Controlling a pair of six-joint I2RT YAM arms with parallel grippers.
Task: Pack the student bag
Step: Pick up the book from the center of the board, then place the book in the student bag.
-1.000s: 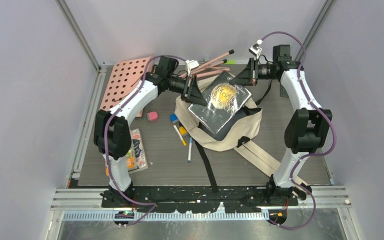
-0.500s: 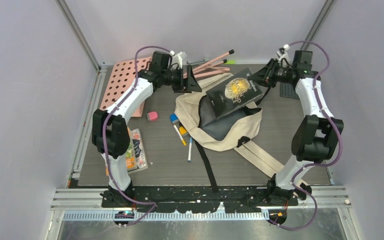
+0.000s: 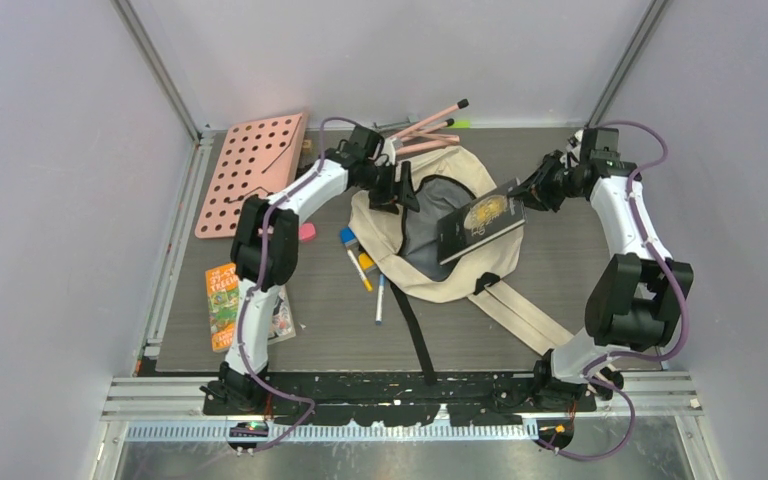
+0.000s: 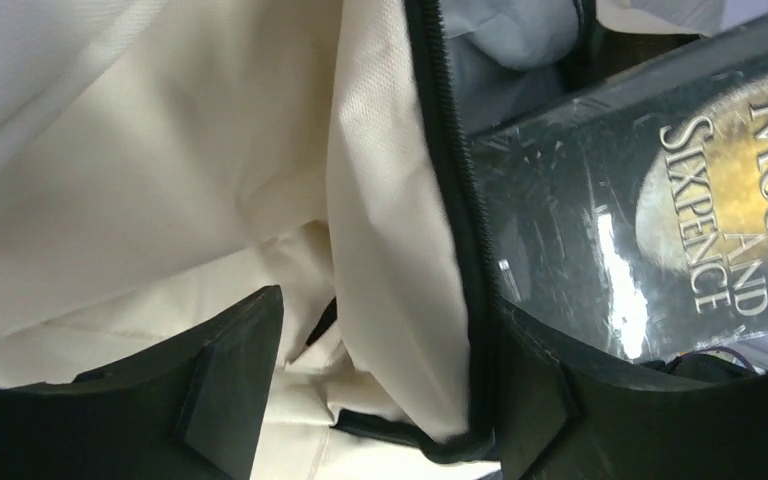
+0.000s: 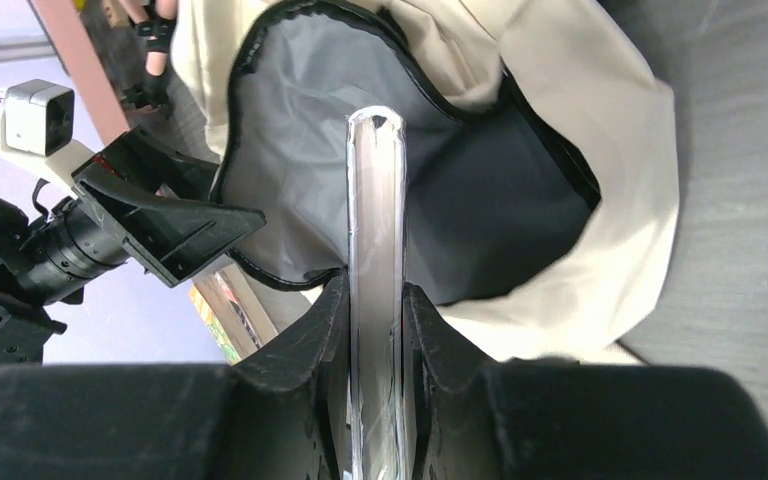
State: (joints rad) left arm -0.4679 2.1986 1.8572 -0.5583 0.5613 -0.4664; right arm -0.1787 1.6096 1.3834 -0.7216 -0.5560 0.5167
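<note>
1. Your right end effector is pressed shut on one book, pinching its thin edge. The book is flat, black and glossy under clear wrap, with a gold disc on the cover.
2. Just past that grip, the book tilts over the open mouth of the student bag. The bag lies on the bench between your two end effectors. It is soft cream cloth with grey lining.
3. Your left end effector stands spread. The bag's black zippered rim runs between its two fingers, folds of cloth crowd the gap, and the book sits just beyond the rim.
4. Back from the left end effector toward its base, beside the bag, lie one blue eraser, one pink eraser and two pens.
5. Outboard of the left end effector lies one flat pink board pierced with round holes. Beyond the end effector lie at least three pink rods with black tips.
6. Farthest back, near the bases, are one orange booklet, two cream straps and one black webbing strap trailing from the bag.
</note>
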